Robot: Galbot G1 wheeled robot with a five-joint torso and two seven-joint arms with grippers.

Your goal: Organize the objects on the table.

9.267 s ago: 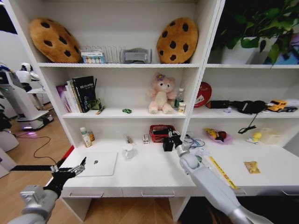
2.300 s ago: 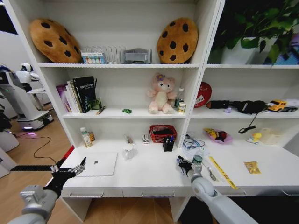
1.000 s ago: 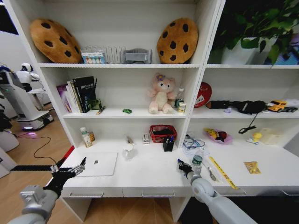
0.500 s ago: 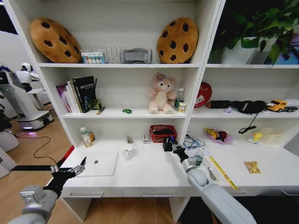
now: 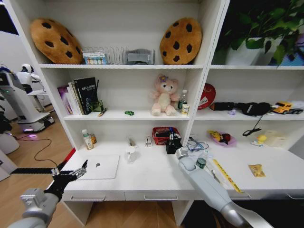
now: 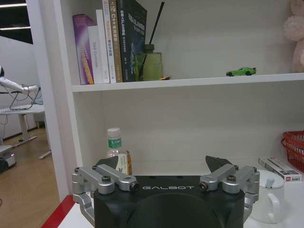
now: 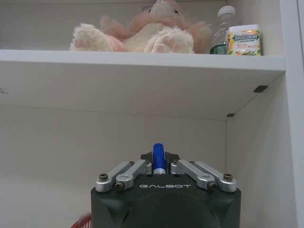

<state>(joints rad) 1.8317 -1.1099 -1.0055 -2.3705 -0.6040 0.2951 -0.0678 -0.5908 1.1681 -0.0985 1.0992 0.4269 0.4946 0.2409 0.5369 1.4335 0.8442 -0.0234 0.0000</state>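
Two arms show in the head view. In the lower left of that frame the left gripper [image 5: 71, 175] hangs off the front left corner of the table [image 5: 152, 183], just beside the thin silver laptop [image 5: 99, 166]. In the left wrist view, its fingers [image 6: 218, 164] stand apart with nothing between them.

Right of centre in the head view, the right arm reaches up from the lower right, and the right gripper [image 5: 172, 140] sits over the small black pen cup [image 5: 170, 148] at the back of the table, just beside the red basket [image 5: 161, 134]. In the right wrist view the right gripper's fingers are drawn together on a blue-capped pen [image 7: 158, 158], which stands upright between them (only its blue end shows above the knuckles); whether its tip is inside the cup cannot be told.

Just right of the arm, near the centre of the head view, a clear plastic bottle with a green label [image 5: 201, 162] stands on the table. A white mug [image 5: 130, 154] stands between the laptop and the cup.

On the shelf above, in the middle of the frame, sit the pink plush bear [image 5: 163, 96] and a tiny green toy car [image 5: 128, 113].
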